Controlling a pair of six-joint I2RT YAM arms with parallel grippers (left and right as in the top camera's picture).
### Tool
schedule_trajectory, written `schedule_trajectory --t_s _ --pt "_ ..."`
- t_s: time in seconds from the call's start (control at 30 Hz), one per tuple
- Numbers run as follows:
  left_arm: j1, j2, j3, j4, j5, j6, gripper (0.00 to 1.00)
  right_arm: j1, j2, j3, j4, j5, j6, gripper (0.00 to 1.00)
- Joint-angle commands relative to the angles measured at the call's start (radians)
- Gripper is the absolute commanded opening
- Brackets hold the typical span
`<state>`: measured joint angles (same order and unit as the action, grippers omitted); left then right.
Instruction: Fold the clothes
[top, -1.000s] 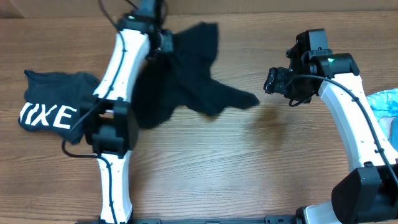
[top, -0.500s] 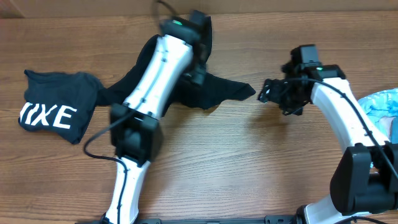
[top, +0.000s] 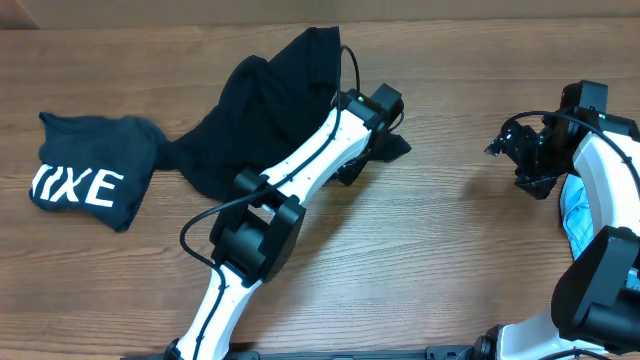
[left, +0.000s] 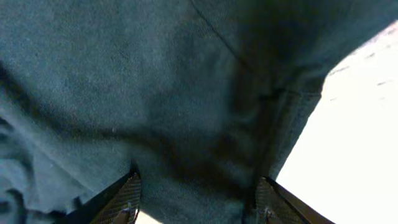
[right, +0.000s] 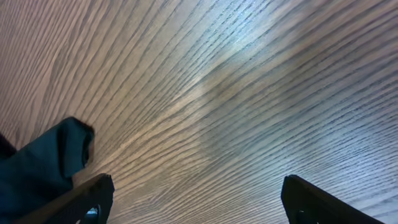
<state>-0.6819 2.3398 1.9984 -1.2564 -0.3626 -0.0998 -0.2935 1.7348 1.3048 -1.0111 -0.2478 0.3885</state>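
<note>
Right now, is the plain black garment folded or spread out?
Not folded. The black garment lies bunched on the table, its outline irregular, without straight fold edges.

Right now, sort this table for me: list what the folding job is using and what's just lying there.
In use:
- black garment, crumpled mid-table
- left gripper, part open just above that garment

Lying about:
- black shirt with white lettering, folded, far left
- light blue patterned cloth, right edge
- right gripper, open above the wooden table, holding nothing
</note>
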Motion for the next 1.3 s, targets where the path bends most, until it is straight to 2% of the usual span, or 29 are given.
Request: schedule_trajectory --t_s 0.0,0.17,0.33,0.4,0.43,0.47,0.57,0.6,0.7,0.73,0.8,0.87,0.97,1.03,1.17,1.2,1.23,1.27 --pt "-0.074 -0.019 -0.003 -0.034 -0.097 0.008 0.66 0.000 -0.005 -0.002 0.004 -0.008 0.001 0.91" --pt "-0.115 -0.019 -0.021 -0.041 -0.142 0.007 0.70 0.000 -0.005 -0.002 0.012 -0.008 0.001 0.92" --pt "-0.045 -0.019 -0.100 0.041 -0.146 0.011 0.65 0.000 -0.005 -0.002 0.011 -0.008 0.001 0.95" --pt "-0.020 -0.019 -0.107 0.036 -0.182 0.006 0.16 0.000 -0.005 -0.002 0.011 -0.008 0.001 0.95" --pt "-0.019 -0.026 -0.083 0.001 -0.231 -0.043 0.07 0.000 -0.005 -0.002 0.011 -0.008 0.001 0.95" --pt "-0.021 -0.038 -0.042 -0.056 -0.274 -0.103 0.04 0.000 -0.005 -0.002 0.013 -0.008 -0.004 0.93" --pt "-0.034 -0.111 0.111 -0.218 -0.273 -0.126 0.04 0.018 -0.005 -0.002 0.047 -0.145 -0.141 0.84" --pt "-0.033 -0.180 0.192 -0.298 -0.274 -0.126 0.07 0.040 -0.005 -0.002 0.076 -0.353 -0.280 0.75" --pt "-0.008 -0.287 0.234 -0.359 -0.273 -0.125 0.12 0.113 -0.005 -0.002 0.089 -0.427 -0.320 0.68" --pt "0.002 -0.328 0.235 -0.366 -0.268 -0.125 0.14 0.151 -0.005 -0.003 0.091 -0.427 -0.320 0.68" --pt "0.009 -0.391 0.235 -0.371 -0.259 -0.122 0.15 0.243 -0.005 -0.003 0.096 -0.424 -0.344 0.83" --pt "0.010 -0.412 0.235 -0.382 -0.259 -0.126 0.17 0.312 -0.005 -0.003 0.107 -0.427 -0.345 0.86" --pt "0.013 -0.414 0.234 -0.399 -0.287 -0.131 0.18 0.421 -0.005 -0.003 0.091 -0.427 -0.455 0.89" --pt "0.027 -0.414 0.236 -0.433 -0.393 -0.279 0.12 0.473 -0.005 -0.003 0.086 -0.380 -0.460 0.89" --pt "0.051 -0.422 0.237 -0.433 -0.343 -0.307 0.21 0.500 -0.005 -0.008 0.022 -0.379 -0.460 0.89" --pt "0.057 -0.425 0.237 -0.433 -0.322 -0.328 0.26 0.518 -0.005 -0.018 0.022 -0.366 -0.459 0.89" --pt "0.066 -0.425 0.237 -0.432 -0.270 -0.327 0.36 0.536 -0.005 -0.028 0.026 -0.338 -0.423 0.89" --pt "0.075 -0.425 0.236 -0.433 -0.215 -0.311 0.37 0.550 -0.005 -0.034 0.030 -0.322 -0.374 0.89"
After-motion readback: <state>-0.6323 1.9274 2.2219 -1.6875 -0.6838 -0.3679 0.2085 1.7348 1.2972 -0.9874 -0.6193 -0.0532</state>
